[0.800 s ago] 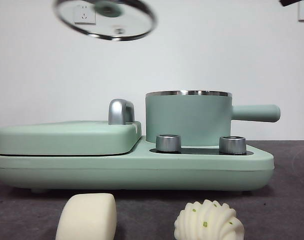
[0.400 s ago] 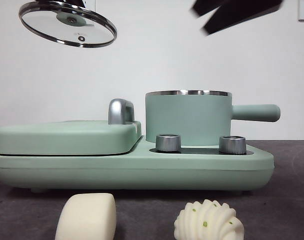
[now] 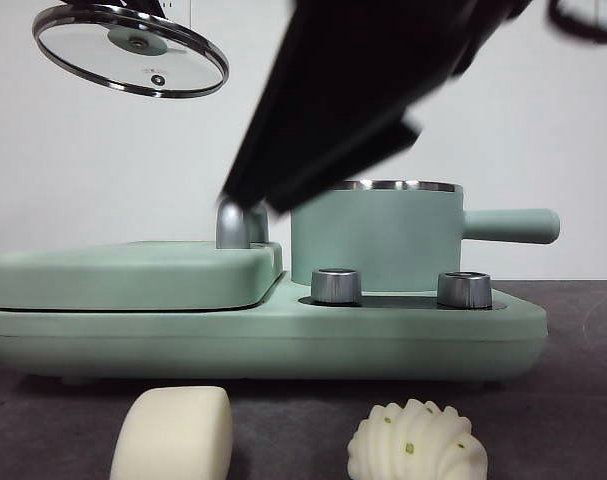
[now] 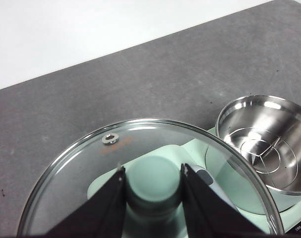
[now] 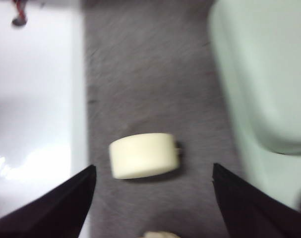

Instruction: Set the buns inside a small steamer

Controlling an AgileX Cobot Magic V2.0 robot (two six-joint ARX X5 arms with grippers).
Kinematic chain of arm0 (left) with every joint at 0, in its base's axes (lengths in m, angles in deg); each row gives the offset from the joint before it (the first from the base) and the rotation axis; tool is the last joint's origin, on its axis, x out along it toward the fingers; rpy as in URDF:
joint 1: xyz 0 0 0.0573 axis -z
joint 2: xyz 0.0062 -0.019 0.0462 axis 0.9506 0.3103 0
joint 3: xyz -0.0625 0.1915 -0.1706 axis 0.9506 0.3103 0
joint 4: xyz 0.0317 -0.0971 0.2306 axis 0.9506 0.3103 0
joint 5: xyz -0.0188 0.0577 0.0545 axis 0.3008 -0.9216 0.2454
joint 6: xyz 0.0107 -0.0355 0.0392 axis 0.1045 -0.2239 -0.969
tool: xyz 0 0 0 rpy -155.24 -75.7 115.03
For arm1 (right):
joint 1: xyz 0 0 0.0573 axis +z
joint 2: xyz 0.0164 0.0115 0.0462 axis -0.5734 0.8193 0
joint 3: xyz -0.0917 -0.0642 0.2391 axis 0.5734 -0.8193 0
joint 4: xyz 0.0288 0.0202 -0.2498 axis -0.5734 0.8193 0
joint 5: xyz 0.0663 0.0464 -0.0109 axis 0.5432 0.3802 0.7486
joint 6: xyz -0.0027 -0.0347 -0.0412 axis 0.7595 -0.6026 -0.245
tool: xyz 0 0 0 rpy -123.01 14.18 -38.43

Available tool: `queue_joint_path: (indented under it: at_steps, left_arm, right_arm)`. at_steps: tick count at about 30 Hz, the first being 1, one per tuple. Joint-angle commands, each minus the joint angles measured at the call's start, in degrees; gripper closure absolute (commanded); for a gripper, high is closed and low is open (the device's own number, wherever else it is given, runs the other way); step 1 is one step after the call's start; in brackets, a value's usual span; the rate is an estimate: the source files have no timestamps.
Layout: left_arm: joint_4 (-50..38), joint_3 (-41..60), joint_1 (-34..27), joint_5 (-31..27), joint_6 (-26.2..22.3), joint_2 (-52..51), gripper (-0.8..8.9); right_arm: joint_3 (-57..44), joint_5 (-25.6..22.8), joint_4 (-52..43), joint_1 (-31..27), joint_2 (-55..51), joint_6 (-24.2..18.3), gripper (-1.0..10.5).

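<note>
The smooth cream bun (image 3: 173,434) and the ridged bun with green flecks (image 3: 417,443) lie on the dark table in front of the appliance. The small steamer (image 3: 375,238) stands open on the appliance, its steel inside and rack showing in the left wrist view (image 4: 263,143). My left gripper (image 4: 152,186) is shut on the green knob of the glass lid (image 3: 131,50) and holds it high at the left. My right gripper (image 5: 152,198) is open above the smooth bun (image 5: 144,155); its arm (image 3: 353,90) is big, dark and blurred in the front view.
The mint-green appliance base (image 3: 263,335) holds a flat griddle cover (image 3: 133,272) with a chrome handle (image 3: 239,224) and two steel dials (image 3: 337,285). The steamer's straight handle (image 3: 511,225) points right. The table's edge lies to the left of the smooth bun in the right wrist view.
My right arm has swung down from the top right to the middle of the front view. The lid has moved from centre-left to the far left and holds there. The buns have not moved.
</note>
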Motion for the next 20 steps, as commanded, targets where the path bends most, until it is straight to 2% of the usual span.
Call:
queue_joint_path:
  at_steps: [1, 8, 17, 20]
  left_arm:
    - [-1.11, -1.46, 0.15, 0.22, 1.73, 0.52, 8.05]
    - [0.00, -1.46, 0.15, 0.39, 1.66, 0.52, 8.06]
    - [-0.02, -1.46, 0.15, 0.39, 1.64, 0.52, 8.06]
    - [-0.02, -1.46, 0.15, 0.39, 1.64, 0.52, 8.06]
  right_arm:
    - [1.11, -0.17, -1.64, 2.78, 4.55, -0.46, 5.5]
    - [1.11, -1.25, -5.05, 6.67, 12.13, -1.95, 5.5]
    - [1.11, -10.19, -8.90, 8.41, 17.92, -1.92, 5.6]
    - [1.11, -12.63, -8.87, 8.44, 18.51, -1.86, 6.1]
